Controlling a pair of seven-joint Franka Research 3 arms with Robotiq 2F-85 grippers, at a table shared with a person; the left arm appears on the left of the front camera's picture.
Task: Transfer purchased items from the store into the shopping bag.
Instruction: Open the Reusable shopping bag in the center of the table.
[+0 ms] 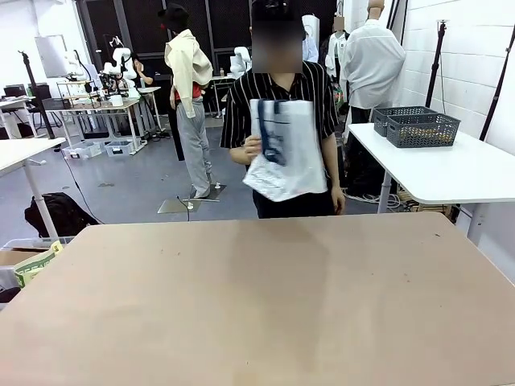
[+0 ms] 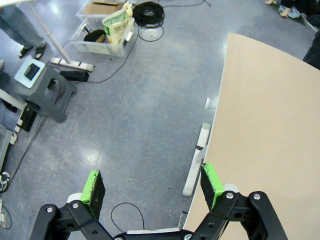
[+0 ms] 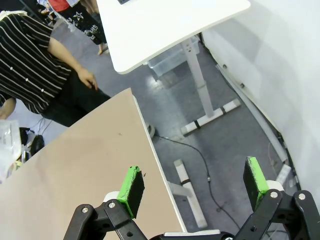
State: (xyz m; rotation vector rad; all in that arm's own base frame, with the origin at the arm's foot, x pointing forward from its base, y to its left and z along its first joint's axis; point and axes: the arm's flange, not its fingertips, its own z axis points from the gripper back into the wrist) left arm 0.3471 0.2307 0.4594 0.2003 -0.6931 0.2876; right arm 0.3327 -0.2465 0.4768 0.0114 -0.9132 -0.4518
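translucent shopping bag [image 1: 288,153] in person's hand [image 1: 253,148], contents unclear

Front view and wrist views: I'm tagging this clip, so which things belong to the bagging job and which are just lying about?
Job: shopping bag in the person's hand; grey lattice basket on the white side table; wooden table; left gripper and right gripper, both open.
Lying about: grey step stool; black backpack; green-and-white packet in a floor bin; coiled cable.
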